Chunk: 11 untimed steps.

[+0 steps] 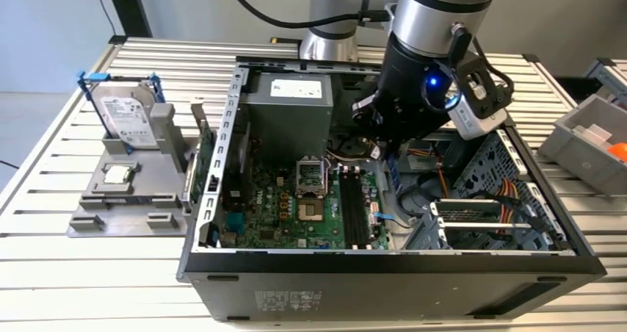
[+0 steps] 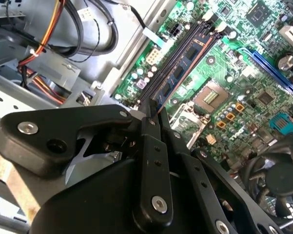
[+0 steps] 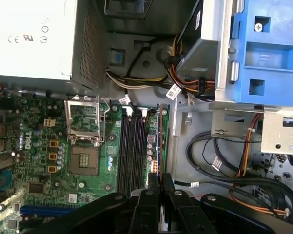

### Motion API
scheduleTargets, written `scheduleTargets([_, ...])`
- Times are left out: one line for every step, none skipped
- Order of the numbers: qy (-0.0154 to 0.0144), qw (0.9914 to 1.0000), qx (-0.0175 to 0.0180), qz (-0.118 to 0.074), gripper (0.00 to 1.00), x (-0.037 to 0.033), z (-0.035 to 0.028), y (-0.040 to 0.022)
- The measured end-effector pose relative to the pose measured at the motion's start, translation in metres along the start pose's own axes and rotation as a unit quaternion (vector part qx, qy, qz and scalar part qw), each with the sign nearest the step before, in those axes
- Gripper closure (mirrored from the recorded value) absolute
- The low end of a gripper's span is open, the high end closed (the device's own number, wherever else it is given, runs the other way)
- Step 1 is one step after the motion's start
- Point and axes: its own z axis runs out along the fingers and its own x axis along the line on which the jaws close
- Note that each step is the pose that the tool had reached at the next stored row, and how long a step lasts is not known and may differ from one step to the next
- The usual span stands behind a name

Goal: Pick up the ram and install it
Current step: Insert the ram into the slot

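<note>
Reaches steeply down into the open case (image 1: 211, 200) from above, wrist between the walls, camera with a blue light strapped to the side. Holds the gripper (image 1: 377, 150) low over the motherboard (image 1: 294, 207), near the power supply (image 1: 289, 100) end of the slots.

Pinches the ram (image 2: 185, 61) narrowly between the 2 fingertips, in both wrist views: gripper (image 2: 153, 113) closed on 1 end of the stick, dark chips along its blue face. Shows the ram (image 3: 159, 141) edge-on in the first wrist view, a thin line running from the gripper (image 3: 160, 178) along the board, just beside the 2 black slots (image 3: 130, 146) on the side away from the open socket (image 3: 85, 161). Cannot tell whether seated in a slot or just above it.

Carries a white label on the power supply and another on the hard drive (image 1: 128, 115), upright in its stand outside the case at the exterior view's left; print left unread. Keeps a small square chip (image 1: 117, 174) on the grey tray (image 1: 88, 222) below the drive.
</note>
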Motion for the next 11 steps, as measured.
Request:
scheduleTargets([0.0000,1.00000,0.0008,0.001,1.00,0.0001,0.0009,0.0000])
scheduleTargets([0.0000,0.99999,0.0011,0.004,1.00,0.0002,0.0012,0.0000])
scheduleTargets([-0.0002,0.99996,0.0012,0.009,1.00,0.0006,0.0019,0.0000])
scheduleTargets([-0.0004,0.99990,0.0013,0.014,1.00,0.0010,0.0024,0.0000])
scheduleTargets([-0.0005,0.99984,0.0016,0.018,1.00,0.0012,0.0025,0.0000])
scheduleTargets([-0.0007,0.99973,0.0018,0.023,1.00,0.0011,0.0030,0.0000])
scheduleTargets([-0.0009,0.99959,0.0016,0.028,1.00,0.0012,0.0038,-0.0001])
scheduleTargets([-0.0010,0.99942,0.0020,0.034,1.00,0.0015,0.0047,-0.0001])
scheduleTargets([-0.0011,0.99925,0.0021,0.039,1.00,0.0017,0.0059,-0.0001])
scheduleTargets([-0.0013,0.99911,0.0023,0.042,1.00,0.0024,0.0071,-0.0001])
scheduleTargets([-0.0017,0.99908,0.0023,0.043,1.00,0.0029,0.0087,-0.0002])
